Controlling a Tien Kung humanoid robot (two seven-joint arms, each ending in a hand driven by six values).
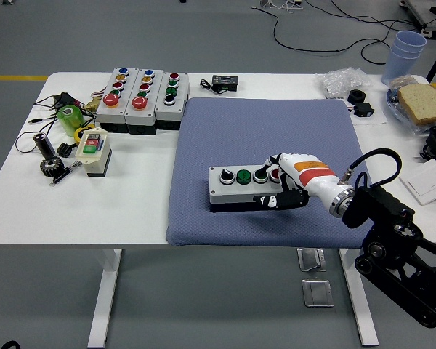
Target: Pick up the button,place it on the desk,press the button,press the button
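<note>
blue mat (261, 138) on white table (131, 203) — fingers (275, 199) curled around button box (240, 185).

The right hand (287, 182) reaches in from the right over the blue-grey mat (265, 138); its fingers (270, 200) curl around the right end of the grey button box (243, 187), one fingertip lying on top beside the red button (275, 174); left of the fingers sit one green button and a black knob; well beyond the fingers, up and left, three more button boxes (147, 98) stand on the white table (73, 211).
</note>
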